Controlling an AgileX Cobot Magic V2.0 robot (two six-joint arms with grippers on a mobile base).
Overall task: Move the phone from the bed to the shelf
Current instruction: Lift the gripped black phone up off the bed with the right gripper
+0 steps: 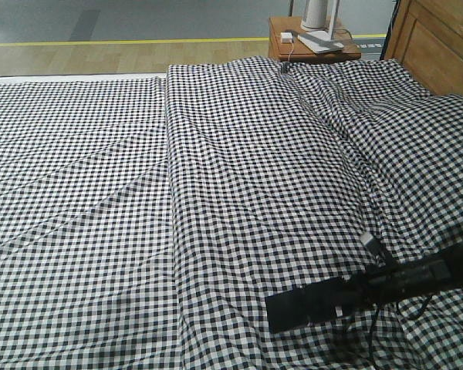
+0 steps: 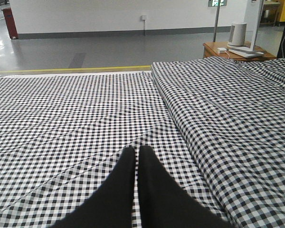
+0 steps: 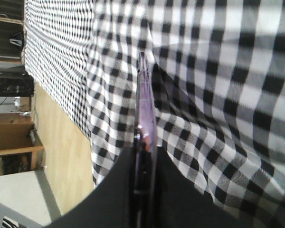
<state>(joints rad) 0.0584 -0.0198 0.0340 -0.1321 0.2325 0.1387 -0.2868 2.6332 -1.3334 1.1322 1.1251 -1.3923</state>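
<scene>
- The phone [image 3: 145, 109] stood edge-on in the right gripper [image 3: 145, 151], its pinkish rim facing the wrist camera and its free end pointing to 12 o'clock.
- That gripper was closed narrow on the phone's two flat faces. It clamped the end nearer the wrist, and the rest stuck out unsupported.
- The phone looked slim, light and stiff. Its glossy faces would likely be slippery, and the glass would not forgive a drop or a hard squeeze.
- The flat faces seemed the right place to hold it, with firm but modest pressure. A grip nearer the middle would probably swing less than one at the end.
- The bed [image 3: 218, 95] filled the view from 12 to 5 o'clock behind the phone. Whether the phone's far end touched the cloth could not be told.
- In the front view the right arm reached in low at 5 o'clock, and the phone could not be told apart from the dark fingers.
- The left gripper [image 2: 135, 154] had its fingers almost together and held nothing, at 6 o'clock in its own view over flat bedding.
- A nightstand [image 1: 312, 46] stood at 1 o'clock in the front view, and the headboard [image 1: 440, 38] at 2 o'clock.
- Wooden boards [image 3: 12, 149] showed at 9 o'clock in the right wrist view. Whether they were the shelf could not be told.
</scene>
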